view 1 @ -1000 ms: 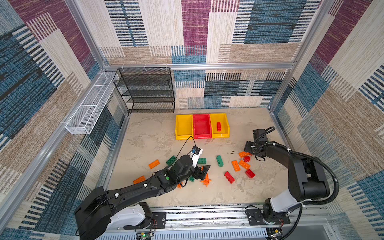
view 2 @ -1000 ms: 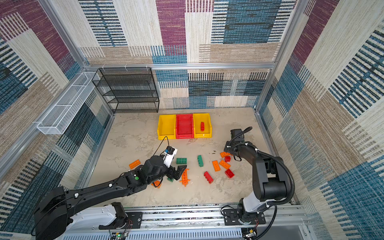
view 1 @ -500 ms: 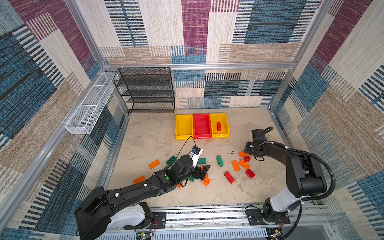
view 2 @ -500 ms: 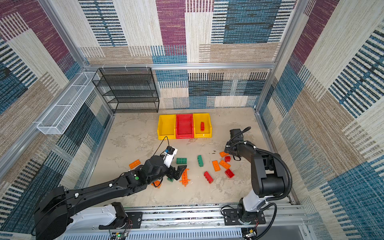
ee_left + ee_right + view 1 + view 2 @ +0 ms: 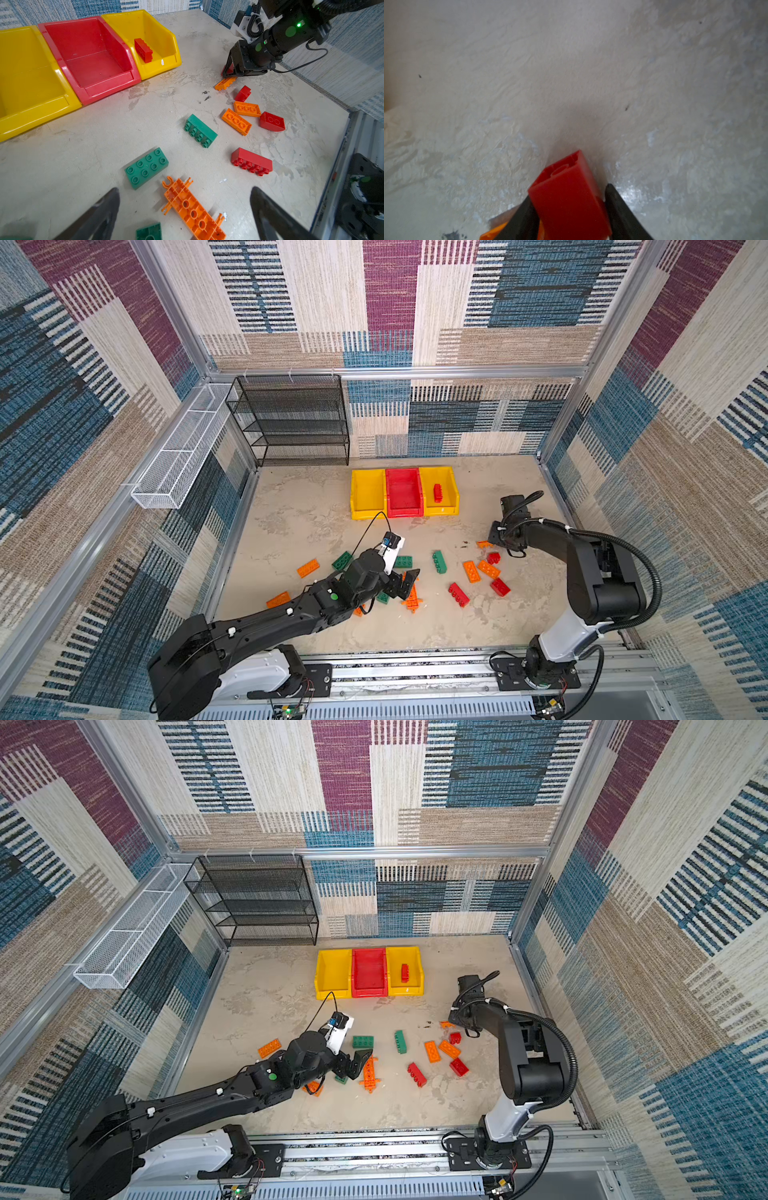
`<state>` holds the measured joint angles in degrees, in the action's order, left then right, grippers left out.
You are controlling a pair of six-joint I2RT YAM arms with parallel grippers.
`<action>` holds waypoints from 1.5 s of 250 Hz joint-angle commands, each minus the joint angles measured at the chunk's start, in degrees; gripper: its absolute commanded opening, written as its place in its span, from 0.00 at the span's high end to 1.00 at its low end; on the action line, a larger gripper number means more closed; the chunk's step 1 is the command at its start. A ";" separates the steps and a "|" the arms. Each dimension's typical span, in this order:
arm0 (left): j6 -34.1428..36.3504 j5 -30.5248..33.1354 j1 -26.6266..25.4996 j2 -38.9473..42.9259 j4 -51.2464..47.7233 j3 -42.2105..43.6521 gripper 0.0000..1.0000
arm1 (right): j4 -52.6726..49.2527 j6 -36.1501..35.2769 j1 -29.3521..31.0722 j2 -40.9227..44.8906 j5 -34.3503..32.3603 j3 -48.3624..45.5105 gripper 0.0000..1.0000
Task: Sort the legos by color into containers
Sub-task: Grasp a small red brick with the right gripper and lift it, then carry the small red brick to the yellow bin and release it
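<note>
— Currently: right end effector (image 5: 228, 70) low over the table (image 5: 316, 522), jaws closed in on a small red brick (image 5: 569, 199), one finger against each side. Orange piece (image 5: 224, 83) on the table just beside it.
— And the left end effector (image 5: 185, 190)?
— Spread wide, nothing in it. Hovers over the long orange plate (image 5: 193, 212); studs-up green brick (image 5: 146, 167) just beside the plate.
— Containers?
— Three in a row at the far end of the table, touching: left yellow bin (image 5: 368, 499), red bin (image 5: 404, 497), right yellow bin (image 5: 451, 506). One red brick (image 5: 438, 492) lies inside the right yellow bin.
— Loose legos?
— Between the arms: a long green brick (image 5: 439, 562) on its side, two orange bricks (image 5: 471, 571) next to each other, a long red brick (image 5: 458, 594) also on its side, two short red bricks (image 5: 500, 587) near the orange pair. On the left arm's side, two more orange bricks (image 5: 308, 568) and another green brick (image 5: 342, 561). All on the table, well apart from the bins.
</note>
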<state>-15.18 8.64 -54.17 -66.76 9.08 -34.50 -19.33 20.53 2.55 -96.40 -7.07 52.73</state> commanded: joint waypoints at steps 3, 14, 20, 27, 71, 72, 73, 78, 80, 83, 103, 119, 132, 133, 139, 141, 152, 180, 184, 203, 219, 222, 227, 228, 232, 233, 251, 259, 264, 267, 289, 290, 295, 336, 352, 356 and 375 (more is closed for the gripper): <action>1.22 0.41 -0.04 -0.30 0.31 -0.84 0.02 | -0.40 -0.27 0.00 0.12 -1.93 0.72 0.50; 1.25 0.32 0.01 -0.42 0.30 -0.92 0.02 | -0.66 -0.36 0.00 0.03 -2.06 0.90 0.50; 1.27 0.41 -0.02 -0.51 0.33 -1.00 0.02 | -0.68 -0.34 0.00 -0.01 -2.09 0.91 0.50; 1.29 0.32 -0.04 -0.64 0.28 -0.98 0.02 | -0.58 -0.37 0.00 -0.10 -2.15 0.97 0.50; 1.16 0.52 0.01 -0.51 0.25 -0.77 0.02 | -0.22 -0.80 0.00 -1.15 -1.95 1.19 0.57; 1.18 0.55 -0.02 -0.49 0.28 -0.75 0.02 | -0.20 -0.82 0.00 -1.15 -1.97 1.21 0.57; 1.19 0.52 -0.04 -0.48 0.26 -0.75 0.02 | -0.19 -0.83 0.00 -1.20 -1.93 1.22 0.57; 1.20 0.50 -0.02 -0.47 0.21 -0.70 0.02 | -0.08 -0.93 0.00 -1.31 -1.98 1.29 0.57; 1.20 0.54 -0.03 -0.41 0.16 -0.67 0.02 | 0.02 -0.98 0.00 -1.33 -2.05 1.31 0.57; 1.21 0.59 0.02 -0.39 0.21 -0.66 0.02 | 0.08 -1.00 0.00 -1.40 -2.06 1.32 0.57; 1.25 0.80 0.02 -0.14 0.06 -0.57 0.02 | 0.48 -1.07 0.00 -1.67 -2.24 1.66 0.58; 1.29 0.87 -0.02 -0.04 -0.02 -0.59 0.03 | 0.52 -1.20 0.00 -2.16 -2.30 2.20 0.59; 1.37 0.93 -0.05 -0.03 -0.27 -0.63 0.02 | 0.52 -1.29 0.00 -2.63 -2.33 2.49 0.62; 1.38 0.93 -0.01 -0.03 -0.28 -0.64 0.02 | 0.52 -1.29 0.00 -2.68 -2.33 2.57 0.62; 1.38 1.02 -0.04 -0.03 -0.24 -0.74 0.02 | 0.42 -1.38 0.00 -2.96 -2.33 2.79 0.63; 1.38 1.04 -0.05 -0.03 -0.30 -0.74 0.02 | 0.43 -1.42 -0.02 -3.04 -2.38 2.83 0.63; 1.51 1.11 -0.05 -0.01 -0.48 -0.83 0.02 | 0.45 -1.48 0.00 -3.44 -2.40 3.08 0.66; 1.77 1.38 -0.06 0.04 -0.85 -1.07 0.02 | 0.98 -1.79 0.00 -3.80 -2.91 3.24 0.71; 1.90 1.39 0.01 0.03 -0.93 -1.15 0.02 | 1.00 -1.77 0.00 -3.76 -3.12 3.22 0.71; 2.25 1.49 -0.05 0.03 -1.26 -1.36 0.02 | 0.88 -1.82 0.00 -3.47 -4.29 3.39 0.75; 2.50 1.78 -0.05 -0.14 -1.56 -1.61 0.02 | 0.82 -1.64 0.00 -2.48 -4.41 3.43 0.77; 2.59 1.80 -0.04 -0.12 -1.63 -1.66 0.02 | 0.98 -1.64 0.00 -2.26 -4.32 3.32 0.77; 2.76 1.81 -0.01 -0.13 -1.74 -1.78 0.02 | 1.15 -1.64 0.00 -1.74 -4.05 3.24 0.77; 2.77 1.81 -0.03 -0.13 -1.76 -1.88 0.02 | 1.19 -1.68 0.00 -1.58 -4.03 3.29 0.76; 2.91 1.89 -0.05 -0.12 -1.96 -1.95 0.02 | 1.42 -1.64 0.00 -1.25 -3.88 3.18 0.77; 2.94 1.90 -0.06 -0.12 -2.01 -1.96 0.02 | 1.45 -1.64 0.00 -1.16 -3.90 3.18 0.77; 3.55 2.16 -0.05 -0.21 -2.39 -2.56 0.02 | 1.49 -1.64 0.00 -0.47 -3.78 3.58 0.77; 3.75 2.32 -0.04 -0.27 -2.48 -2.79 0.02 | 1.11 -1.75 0.00 -0.60 -3.68 4.19 0.77; 3.88 2.42 -0.05 -0.33 -2.56 -2.94 0.02 | 0.78 -1.76 0.00 -0.71 -3.57 4.51 0.77; 3.92 2.51 -0.06 -0.38 -2.57 -3.03 0.02 | 0.64 -1.73 0.00 -0.80 -3.58 4.73 0.77; 4.27 3.08 -0.02 -0.63 -2.88 -3.44 0.02 | 0.05 -1.69 0.16 -0.85 -1.73 5.94 0.78; 4.28 3.11 -0.04 -0.60 -2.95 -3.46 0.02 | 0.02 -1.71 0.17 -0.83 -1.64 5.96 0.78; 4.28 3.28 -0.06 -0.60 -3.13 -3.58 0.02 | -0.18 -1.67 0.25 -0.81 -1.01 6.20 0.78; 4.72 5.07 -0.05 -0.40 -5.01 -4.13 0.01 | -2.47 -1.98 3.53 -0.78 3.01 12.80 0.77; 4.63 6.32 0.04 -0.55 -5.99 -4.58 0.01 | -3.62 -2.28 6.33 -1.71 3.31 16.73 0.76; 4.56 6.69 0.04 -0.64 -6.14 -4.74 0.01 | -3.88 -2.33 7.03 -2.05 3.31 17.84 0.76; 4.46 7.74 0.09 -1.23 -7.53 -5.72 0.01 | -5.65 -2.51 9.90 -4.35 3.48 23.30 0.76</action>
<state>-11.81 13.43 -54.15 -67.40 3.92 -38.59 -22.63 18.61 9.10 -98.39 -5.43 70.00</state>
